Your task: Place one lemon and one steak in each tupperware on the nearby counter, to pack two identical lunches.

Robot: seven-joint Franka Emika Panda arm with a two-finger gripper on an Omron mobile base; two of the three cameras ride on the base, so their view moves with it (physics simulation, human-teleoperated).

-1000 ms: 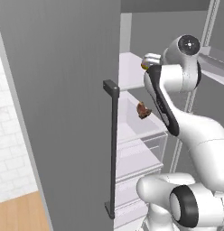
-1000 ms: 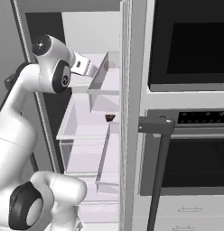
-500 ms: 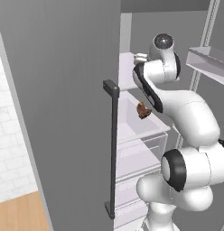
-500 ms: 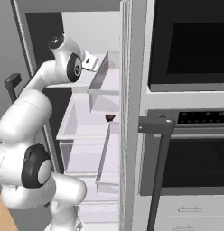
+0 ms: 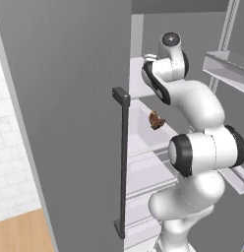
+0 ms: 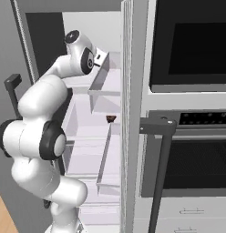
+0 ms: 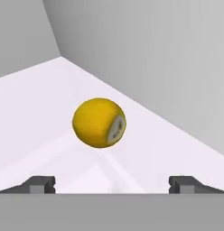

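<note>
Claw (image 7: 112, 182) spread wide, empty, lined up on lemon (image 7: 99, 122) sitting on pale fridge shelf (image 7: 37, 113) just ahead. Looks round, firm, smooth-skinned, light; likely to roll or squirt out if pinched off-centre. Best taken across widest middle, fingertips (image 7: 41, 184) either side.

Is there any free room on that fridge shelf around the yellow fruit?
Yes. The round yellow lemon sits alone on the pale white shelf: bare surface lies on both sides, and behind it up to the grey walls. The open gripper faces it, not touching.

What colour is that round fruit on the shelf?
The lemon is deep yellow, clearest in the hand view.
</note>
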